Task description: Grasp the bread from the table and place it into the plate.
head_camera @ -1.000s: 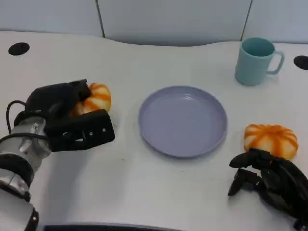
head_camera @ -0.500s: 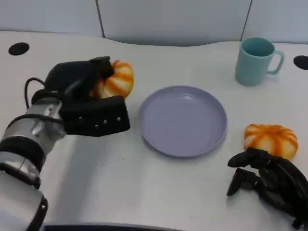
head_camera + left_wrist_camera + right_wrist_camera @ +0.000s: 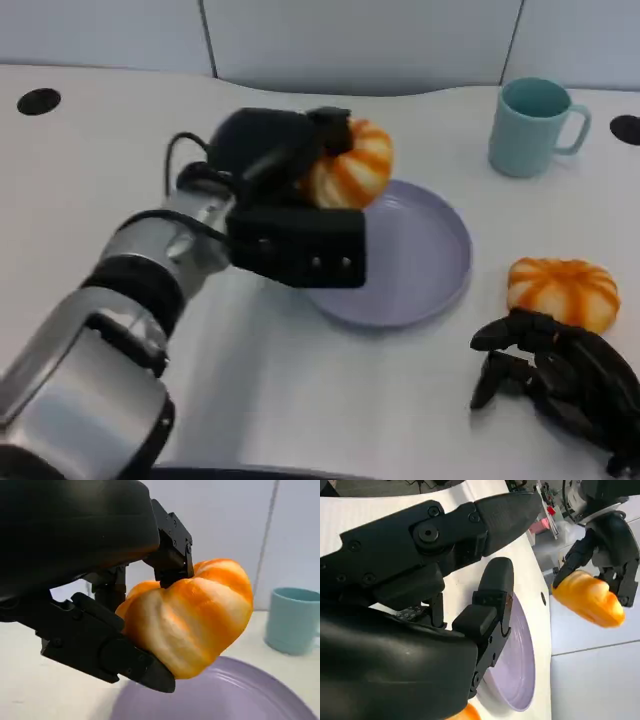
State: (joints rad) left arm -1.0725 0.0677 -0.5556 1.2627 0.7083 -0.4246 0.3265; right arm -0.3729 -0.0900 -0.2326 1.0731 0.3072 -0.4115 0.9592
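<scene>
The bread, a round orange-and-cream striped bun (image 3: 350, 165), sits clamped in the left hand (image 3: 285, 160), raised off the table with black fingers (image 3: 172, 555) pressing on its upper side and a thicker black finger under its lower side; in the left wrist view (image 3: 192, 622) most of the bun bulges out past the fingertips. It hangs above the far-left rim of the round lavender plate (image 3: 420, 255), clear of the plate's surface as the left wrist view shows. A second orange-and-cream striped bun (image 3: 560, 290) lies on the white table (image 3: 300, 400), just beyond the fingertips of the right hand (image 3: 550, 380). That hand rests low on the table with its black fingers loosely curled and apart, nothing between them; whether the fingertips touch the table is hard to tell from the head view. The light blue mug (image 3: 532, 126) stands well beyond the plate, far from both hands.

Since a second ago the left hand has carried its bun up from the table's left side and across to the plate's edge, the silver forearm (image 3: 140, 290) swinging in with it. The right hand, the second bun, the plate and the mug have stayed in place.
</scene>
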